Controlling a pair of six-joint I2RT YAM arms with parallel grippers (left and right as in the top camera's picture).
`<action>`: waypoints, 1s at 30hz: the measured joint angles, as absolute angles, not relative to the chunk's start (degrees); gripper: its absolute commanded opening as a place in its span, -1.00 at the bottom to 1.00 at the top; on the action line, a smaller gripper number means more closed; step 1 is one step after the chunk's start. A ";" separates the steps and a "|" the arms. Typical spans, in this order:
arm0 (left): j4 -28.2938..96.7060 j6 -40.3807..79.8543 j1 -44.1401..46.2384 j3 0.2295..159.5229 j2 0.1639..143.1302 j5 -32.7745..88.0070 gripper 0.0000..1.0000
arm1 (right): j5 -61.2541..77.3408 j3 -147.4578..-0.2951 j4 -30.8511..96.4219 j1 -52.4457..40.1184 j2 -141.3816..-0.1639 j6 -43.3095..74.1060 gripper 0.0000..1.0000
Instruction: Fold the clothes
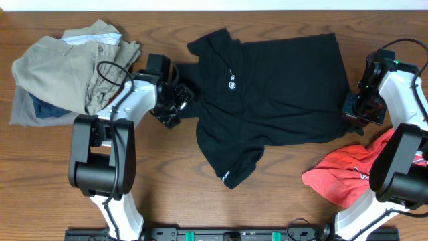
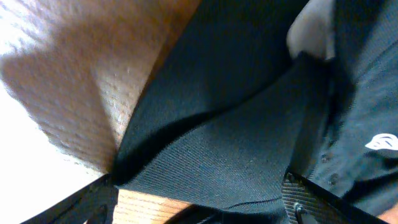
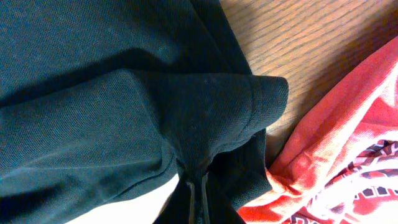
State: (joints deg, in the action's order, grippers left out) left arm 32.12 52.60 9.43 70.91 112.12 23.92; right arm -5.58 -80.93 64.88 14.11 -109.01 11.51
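Black collared shirt (image 1: 281, 87), spread flat between both grippers, left gripper (image 1: 178, 99) at shirt's collar edge, fingers spread with fabric between them, right gripper (image 1: 359, 115) at shirt's right edge, pinching a raised fold, red tee (image 1: 341, 175) just beside shirt's lower right corner, khaki pile (image 1: 67, 67) well left of shirt.

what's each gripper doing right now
left gripper: open, edge of black shirt between its fingers
right gripper: closed on the black shirt
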 measured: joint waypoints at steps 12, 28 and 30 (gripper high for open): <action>31.88 54.89 9.78 70.50 112.09 20.36 0.15 | -5.58 -80.93 64.93 14.11 -109.01 11.51 -0.97; 32.42 52.69 9.69 69.71 112.07 14.90 -0.87 | -5.58 -80.93 65.36 14.11 -109.01 11.51 -0.98; 33.01 51.40 9.30 69.71 112.05 14.61 -0.88 | -5.58 -80.93 65.36 14.11 -109.01 11.51 -0.97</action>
